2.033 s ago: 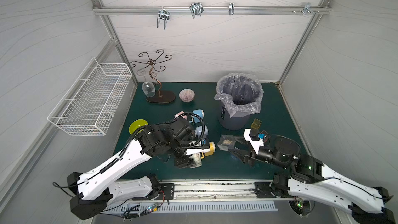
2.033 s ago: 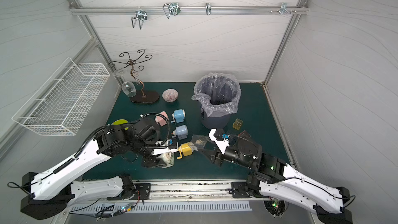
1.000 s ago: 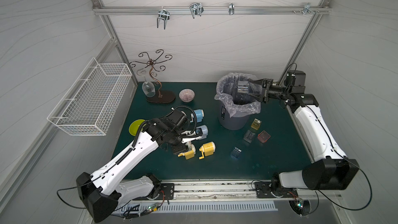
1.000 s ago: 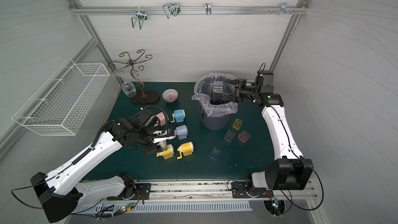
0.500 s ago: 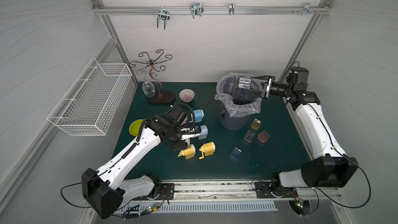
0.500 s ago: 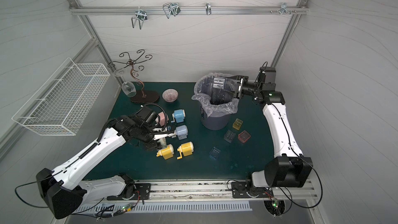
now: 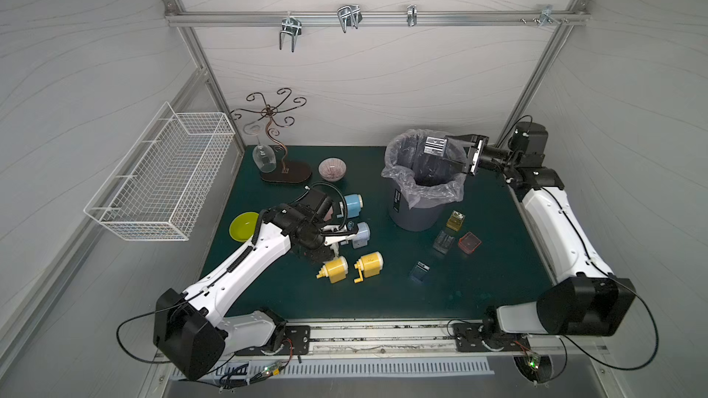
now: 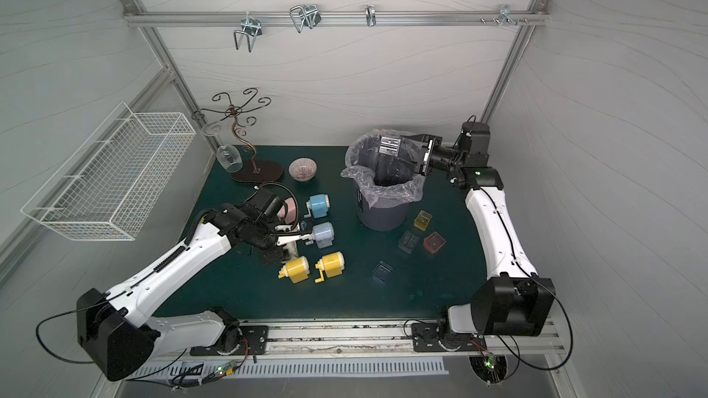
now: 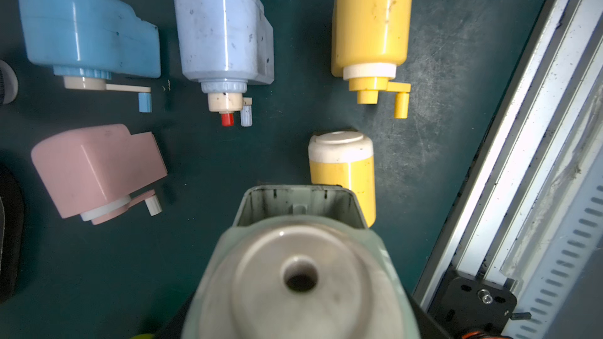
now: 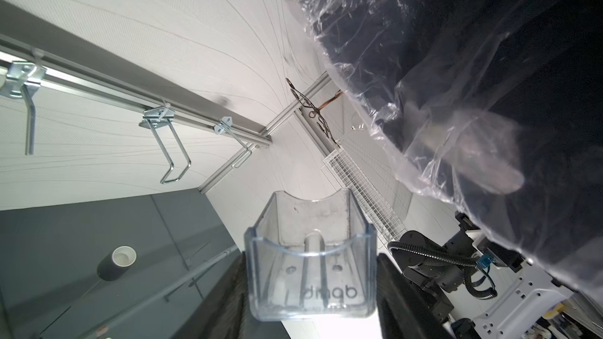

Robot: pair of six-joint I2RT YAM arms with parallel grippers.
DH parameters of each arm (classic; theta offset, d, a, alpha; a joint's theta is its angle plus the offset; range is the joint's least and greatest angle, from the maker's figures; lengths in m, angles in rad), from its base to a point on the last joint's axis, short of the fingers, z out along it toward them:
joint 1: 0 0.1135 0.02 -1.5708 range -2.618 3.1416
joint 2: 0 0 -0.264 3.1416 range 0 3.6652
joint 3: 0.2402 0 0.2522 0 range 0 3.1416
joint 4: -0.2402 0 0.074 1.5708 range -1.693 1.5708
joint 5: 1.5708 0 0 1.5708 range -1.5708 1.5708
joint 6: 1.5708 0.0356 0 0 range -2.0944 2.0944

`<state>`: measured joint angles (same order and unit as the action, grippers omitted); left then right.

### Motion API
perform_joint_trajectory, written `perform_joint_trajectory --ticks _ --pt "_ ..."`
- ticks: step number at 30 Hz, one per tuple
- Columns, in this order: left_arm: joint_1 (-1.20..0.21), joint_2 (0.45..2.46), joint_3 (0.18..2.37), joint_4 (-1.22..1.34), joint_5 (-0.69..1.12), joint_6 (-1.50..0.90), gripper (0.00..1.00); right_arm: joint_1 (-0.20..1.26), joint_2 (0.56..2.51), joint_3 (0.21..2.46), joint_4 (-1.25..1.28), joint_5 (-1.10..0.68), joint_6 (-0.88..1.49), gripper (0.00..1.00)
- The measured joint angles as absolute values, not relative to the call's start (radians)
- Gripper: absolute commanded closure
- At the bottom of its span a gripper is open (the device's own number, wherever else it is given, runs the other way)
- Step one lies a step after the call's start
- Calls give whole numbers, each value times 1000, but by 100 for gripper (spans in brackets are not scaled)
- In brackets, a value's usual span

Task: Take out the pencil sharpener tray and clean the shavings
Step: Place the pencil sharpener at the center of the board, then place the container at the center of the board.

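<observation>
Because the clear tray [image 10: 310, 256] is light, hard and slippery, its side walls are the best hold, and the right gripper [image 7: 454, 151] pinches it there over the bin [image 7: 413, 216] at one o'clock on the mat [image 7: 498, 281]. I see no shavings inside. The left gripper [image 8: 285, 252] squeezes the green sharpener [image 9: 300, 256].

White wire basket [image 7: 161, 181] is hanging on the side wall. Wine glass [image 7: 264, 158] is hanging upside down from the curled metal stand [image 7: 285, 174], which is standing at the counter's [image 7: 479, 285] back corner. Pink bowl [image 7: 332, 169] is sitting just beside the stand; yellow-green plate [image 7: 242, 225] is lying nearer the front. Metal hooks [image 7: 348, 17] are hanging from the overhead rail [image 7: 230, 19].
</observation>
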<state>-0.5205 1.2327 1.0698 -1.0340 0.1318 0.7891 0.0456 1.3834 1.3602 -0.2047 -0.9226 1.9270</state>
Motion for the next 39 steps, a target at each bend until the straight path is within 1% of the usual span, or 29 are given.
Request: perform_joint_trajectory --ticks 3,5,8,10,13,16,18,21,24,25,27,30,35,39 --pt "-509 1242 1063 -1010 131 789 100 47 1389 1411 -250 -905 1795 100" --pt "-506 1259 1063 -992 127 788 100 40 1388 1494 -307 -901 1648 100" --pt "-502 1298 1063 -960 112 781 100 49 1326 1571 -425 -800 1353 100" --pt "-498 1322 1061 -937 97 776 100 83 1235 1569 -504 -674 1140 100" --pt "-484 1350 1061 -909 80 772 100 182 1075 1516 -563 -496 867 100" --pt "-462 1384 1061 -896 54 773 100 274 912 1410 -585 -311 647 100" --pt "-450 1416 1061 -894 28 774 100 310 804 1323 -595 -179 553 100" --pt "-440 1464 1061 -885 -5 773 100 328 642 1185 -632 0 464 100" --pt "-439 1496 1061 -865 -22 770 93 328 521 1103 -692 109 400 100" --pt "-438 1505 1061 -855 -26 768 88 328 493 1089 -713 140 385 100" --pt "-435 1524 1061 -838 -28 763 79 329 452 1074 -754 176 363 100" --pt "-434 1562 1061 -805 -27 755 68 329 405 1058 -803 204 344 100" --pt "-433 1626 1061 -771 -25 744 62 329 352 1042 -859 211 342 100" --pt "-432 1661 1061 -750 -18 736 52 330 343 1034 -893 208 348 100"
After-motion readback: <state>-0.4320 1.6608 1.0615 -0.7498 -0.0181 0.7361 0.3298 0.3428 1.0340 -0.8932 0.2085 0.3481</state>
